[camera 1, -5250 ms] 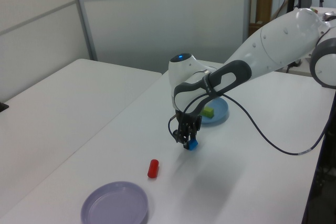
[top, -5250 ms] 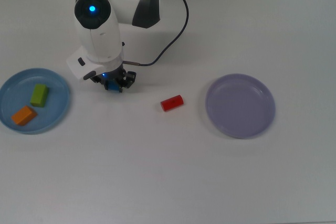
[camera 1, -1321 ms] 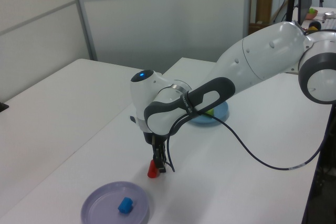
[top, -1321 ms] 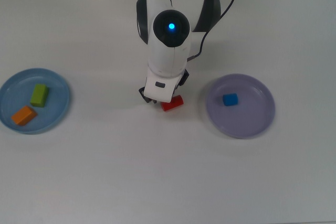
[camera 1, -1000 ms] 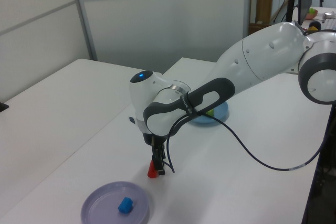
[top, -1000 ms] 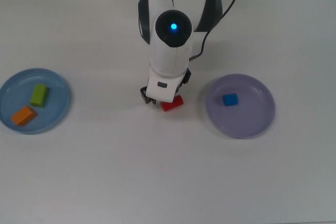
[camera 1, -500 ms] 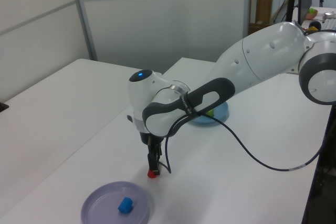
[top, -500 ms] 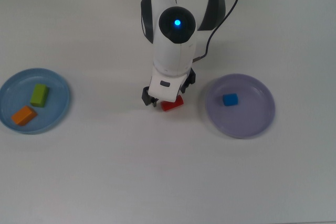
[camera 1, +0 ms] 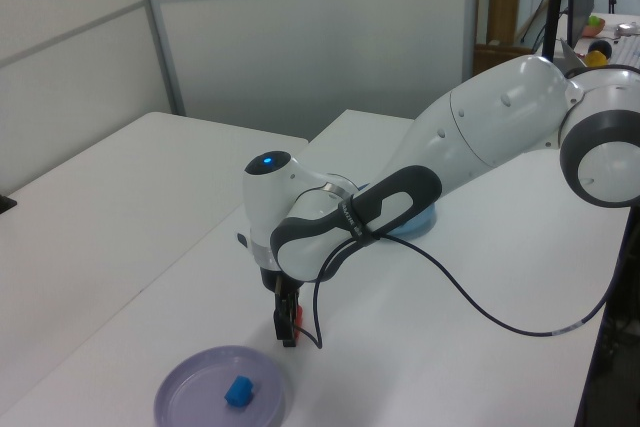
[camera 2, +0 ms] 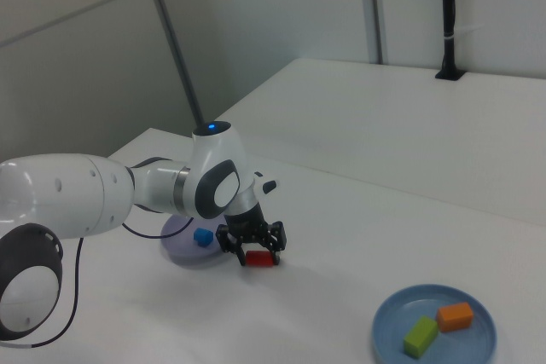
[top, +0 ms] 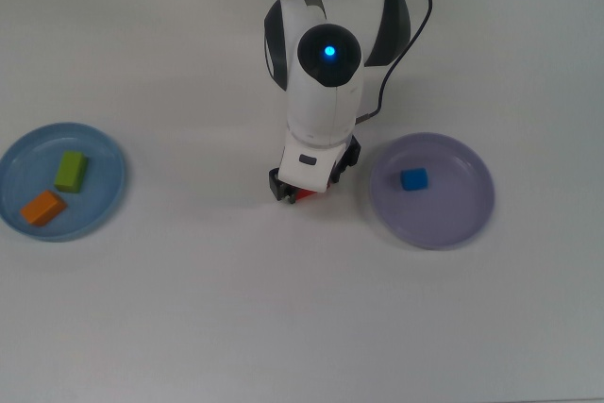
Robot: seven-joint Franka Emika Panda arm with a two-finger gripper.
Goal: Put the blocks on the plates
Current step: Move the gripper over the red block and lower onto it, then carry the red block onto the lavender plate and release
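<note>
Gripper: two-finger gripper (camera 2: 252,255) straddles small red cylinder-like block (camera 2: 259,258), fingers apart
Destination: pale lavender round plate (top: 462,209), toward the top view's right

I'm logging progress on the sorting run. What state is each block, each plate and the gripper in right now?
blue cube: lying on the lavender plate.
green bar: on the light blue plate.
orange bar: on the light blue plate, beside the green bar.
red block: on the table, between the fingers.
gripper: lowered around the red block, open.
</note>
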